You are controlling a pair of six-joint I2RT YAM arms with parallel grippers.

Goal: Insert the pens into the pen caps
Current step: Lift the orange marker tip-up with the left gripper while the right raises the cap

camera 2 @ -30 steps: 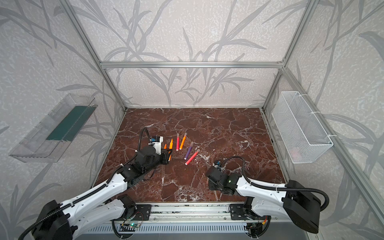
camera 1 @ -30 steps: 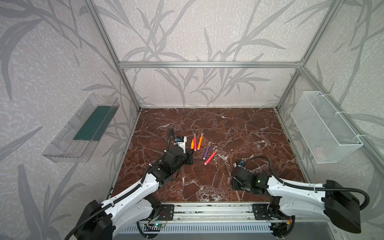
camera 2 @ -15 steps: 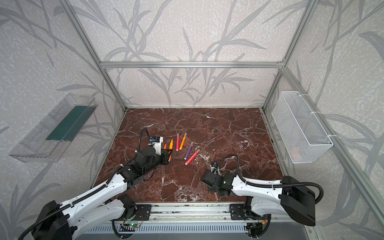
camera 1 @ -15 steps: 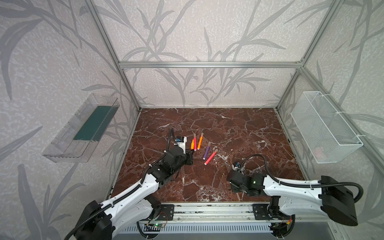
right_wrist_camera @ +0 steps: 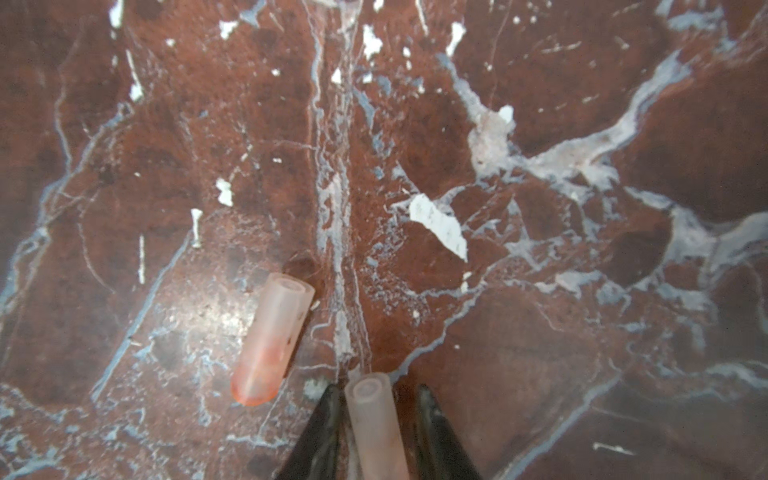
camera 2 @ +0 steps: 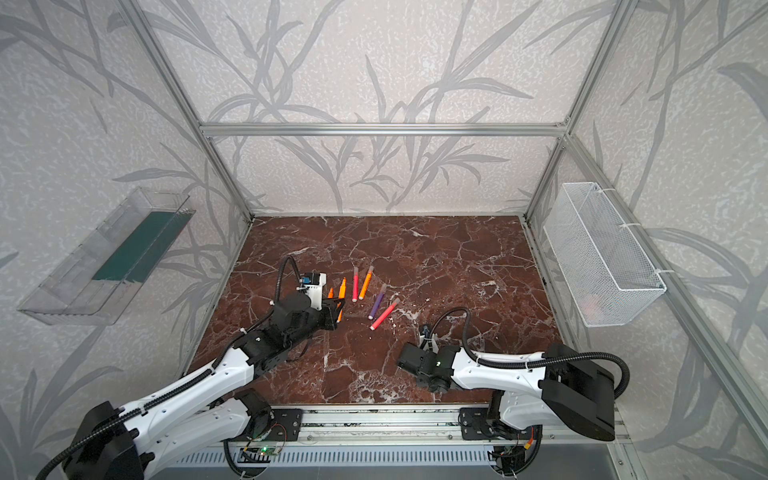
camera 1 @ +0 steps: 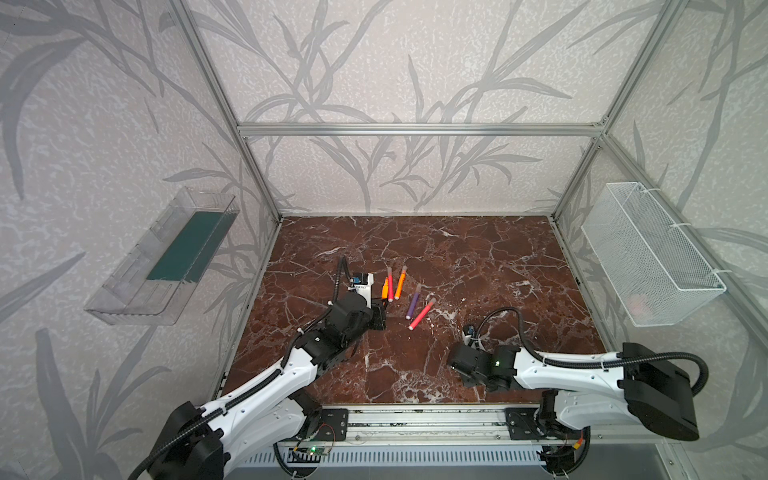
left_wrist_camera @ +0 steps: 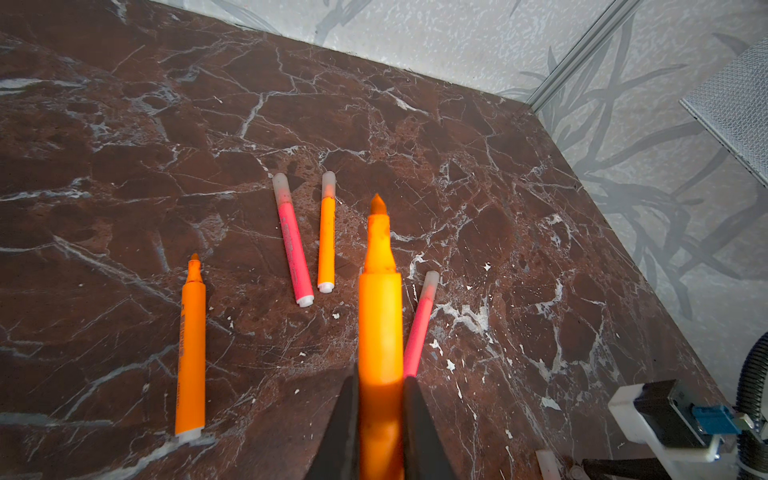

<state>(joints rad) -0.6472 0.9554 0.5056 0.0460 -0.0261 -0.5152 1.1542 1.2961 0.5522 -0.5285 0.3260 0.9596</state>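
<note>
Where we grip w/ L: left gripper [left_wrist_camera: 380,384] clamped on orange pen [left_wrist_camera: 380,316], tip bare, over table [left_wrist_camera: 124,124].
R side: right gripper [right_wrist_camera: 376,388] jaws straddle pen cap [right_wrist_camera: 374,424], gaps showing, not pinched.
Spare cap [right_wrist_camera: 272,336]: lying on table just beside.

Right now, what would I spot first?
Bright pens lie on the dark marble, left of centre. The left tool grips an orange pen, tip bare. A pale cap sits inside the open right tool, another cap beside it.

Left arm [camera 1: 286,372] extended, left fingers [left_wrist_camera: 343,432] clamped on orange pen [left_wrist_camera: 380,324], right fingers [right_wrist_camera: 326,432] slightly parted
</note>
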